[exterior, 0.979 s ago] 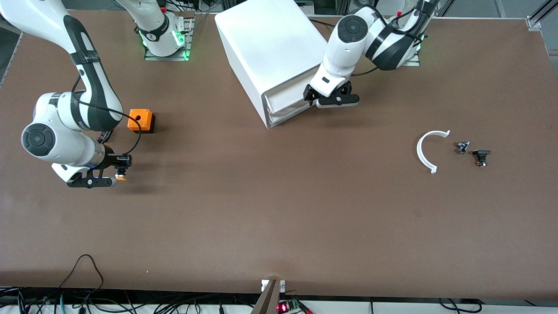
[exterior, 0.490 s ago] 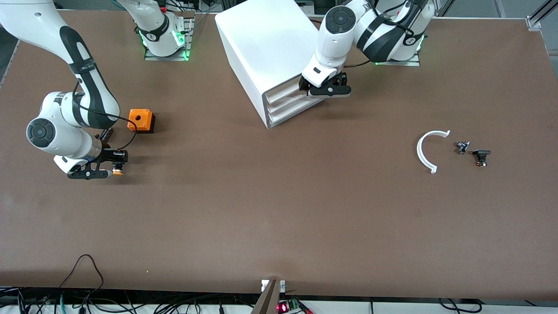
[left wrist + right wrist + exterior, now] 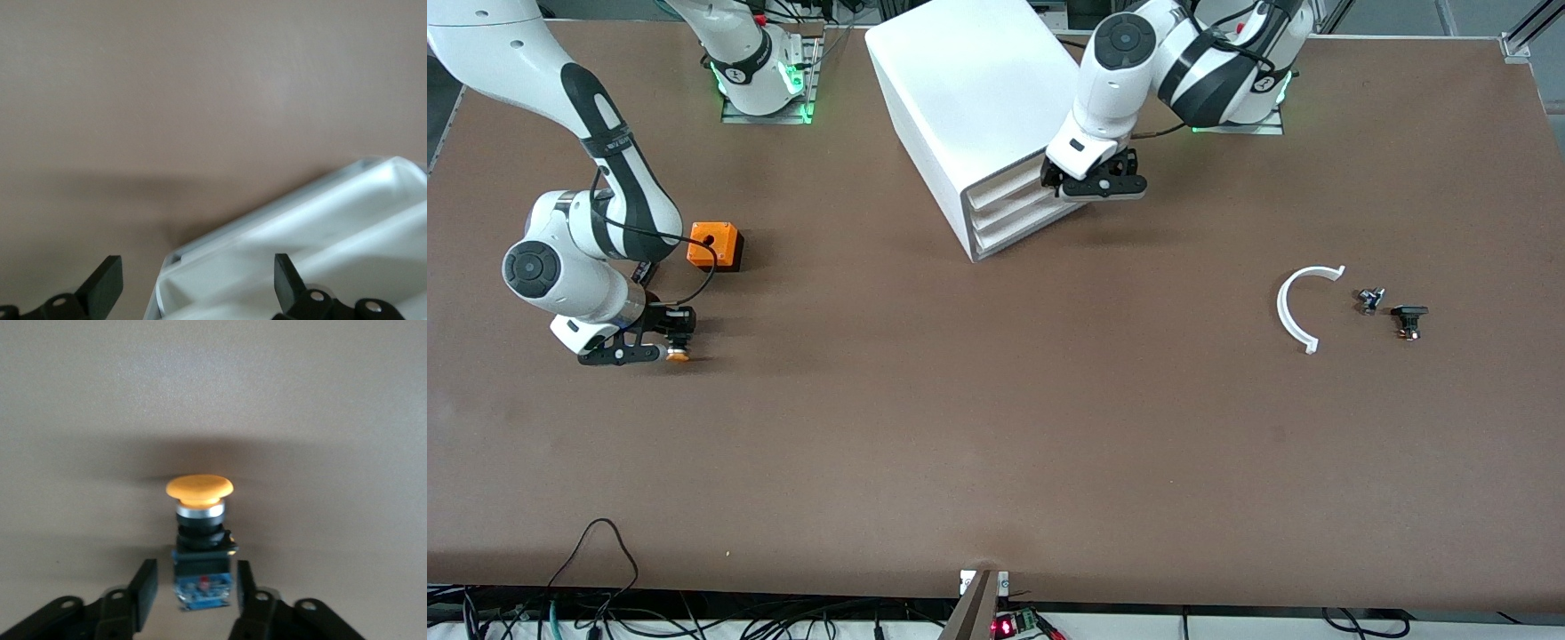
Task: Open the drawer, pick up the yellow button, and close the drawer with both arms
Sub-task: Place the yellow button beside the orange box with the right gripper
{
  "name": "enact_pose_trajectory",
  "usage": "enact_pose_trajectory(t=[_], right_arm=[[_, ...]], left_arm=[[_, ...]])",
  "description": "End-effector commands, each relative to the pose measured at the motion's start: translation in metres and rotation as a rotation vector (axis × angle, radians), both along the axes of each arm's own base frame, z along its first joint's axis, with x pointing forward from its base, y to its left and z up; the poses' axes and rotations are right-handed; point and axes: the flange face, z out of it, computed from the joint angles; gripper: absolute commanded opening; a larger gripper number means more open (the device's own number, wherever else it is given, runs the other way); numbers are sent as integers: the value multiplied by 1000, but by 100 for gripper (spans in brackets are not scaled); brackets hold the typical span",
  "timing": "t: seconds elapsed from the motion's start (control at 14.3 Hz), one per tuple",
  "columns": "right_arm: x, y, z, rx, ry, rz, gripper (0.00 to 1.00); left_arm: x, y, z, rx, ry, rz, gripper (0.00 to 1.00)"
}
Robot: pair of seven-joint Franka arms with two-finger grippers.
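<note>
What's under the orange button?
Under the button lies only bare brown table; it rests there between the right gripper's parted fingers. Whatever is directly beneath its black body is hidden.

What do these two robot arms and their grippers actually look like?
Both arms are glossy white, built of rounded segments with black bands and round dark-grey caps at the joints. The right arm has a thin black cable looping beside its wrist. Each ends in a black two-finger gripper: the right gripper and the left gripper. Green lights glow at both bases.
</note>
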Motion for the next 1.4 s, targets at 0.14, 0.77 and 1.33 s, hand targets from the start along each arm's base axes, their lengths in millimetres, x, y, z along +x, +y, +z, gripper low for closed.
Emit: enact_pose_trajectory(t=[0.14, 0.77, 1.33], right_arm=[[10, 1, 40, -15, -40, 0, 100], [83, 57, 237, 28, -28, 9, 100], [63, 93, 350, 33, 12, -141, 100]], left_arm=[[103, 98, 64, -63, -118, 189, 100], [141, 269, 233, 21, -33, -84, 100], [136, 283, 291, 12, -25, -90, 100]])
